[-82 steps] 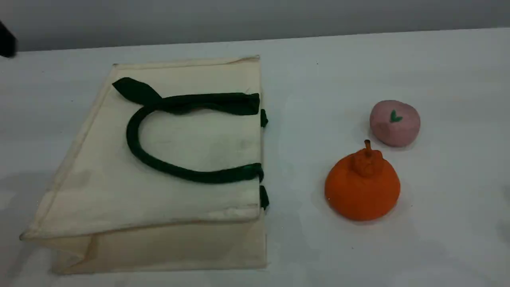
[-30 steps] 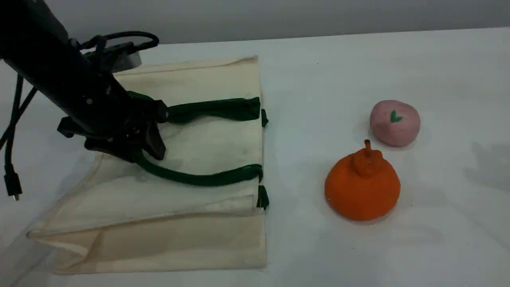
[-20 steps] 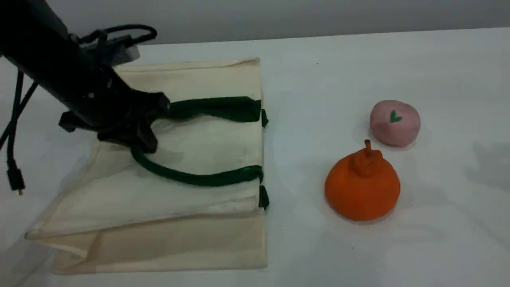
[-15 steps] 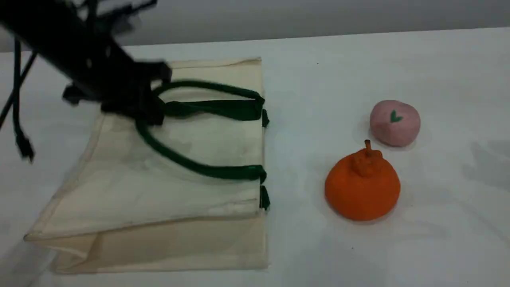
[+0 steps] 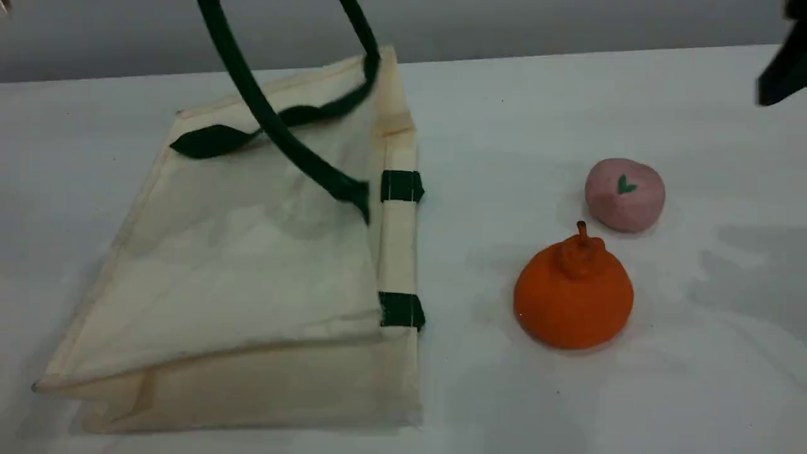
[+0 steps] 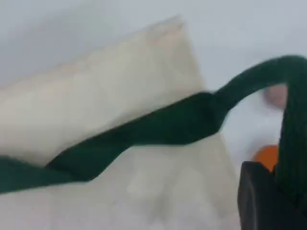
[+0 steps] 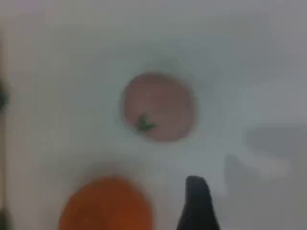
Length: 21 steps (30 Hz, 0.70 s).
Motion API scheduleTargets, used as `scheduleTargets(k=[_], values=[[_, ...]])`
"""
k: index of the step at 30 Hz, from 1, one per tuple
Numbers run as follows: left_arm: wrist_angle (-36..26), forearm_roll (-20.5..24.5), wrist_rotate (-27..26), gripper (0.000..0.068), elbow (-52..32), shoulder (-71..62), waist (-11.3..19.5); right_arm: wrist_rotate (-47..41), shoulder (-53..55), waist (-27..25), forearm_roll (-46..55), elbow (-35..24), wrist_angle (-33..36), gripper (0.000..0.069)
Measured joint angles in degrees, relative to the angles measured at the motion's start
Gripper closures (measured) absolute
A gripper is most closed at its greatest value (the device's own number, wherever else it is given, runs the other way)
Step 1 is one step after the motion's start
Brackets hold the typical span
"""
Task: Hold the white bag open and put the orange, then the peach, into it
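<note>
Cream canvas, the white bag (image 5: 252,265) lay on its side on the left part of the table (image 5: 536,107). Its long axis ran left to right and its mouth pointed right, toward the fruits.

The left gripper (image 6: 276,191) was clenched on the upper rope handle (image 5: 271,126), which ran taut up and out of the top of the scene view. The top panel was raised at its far mouth corner, but the opening was only a narrow gap.

I judged the step in hand to be the opening of the bag; no fruit was in it yet. The orange (image 5: 572,301) stood well apart from the mouth with its stem up. The peach (image 5: 624,194) sat just beyond it, not touching.

The right gripper (image 5: 782,75) hung above the fruits with its jaws apart and nothing between them.

Next, I think, the handle should go higher and be kept there, so that the mouth gapes. Then the right gripper should come down on the orange first, around its round body and not its knobby neck.
</note>
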State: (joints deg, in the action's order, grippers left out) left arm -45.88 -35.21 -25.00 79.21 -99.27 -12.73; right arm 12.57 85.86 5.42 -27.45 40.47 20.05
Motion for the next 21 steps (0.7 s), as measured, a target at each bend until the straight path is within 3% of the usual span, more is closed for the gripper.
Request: scheduleTargets(k=[11,21], values=[[-15.09,0.35,-0.23,0.0623,11.21,3.60,0.00,3.26,3.72,13.44,-2.78,0.00,-2.97,0.0230],[-22.73,2.66,-0.91,0.0623,13.66,4.99,0.00,3.21,11.94,16.59,-3.64,0.00,-5.45,0.0230]])
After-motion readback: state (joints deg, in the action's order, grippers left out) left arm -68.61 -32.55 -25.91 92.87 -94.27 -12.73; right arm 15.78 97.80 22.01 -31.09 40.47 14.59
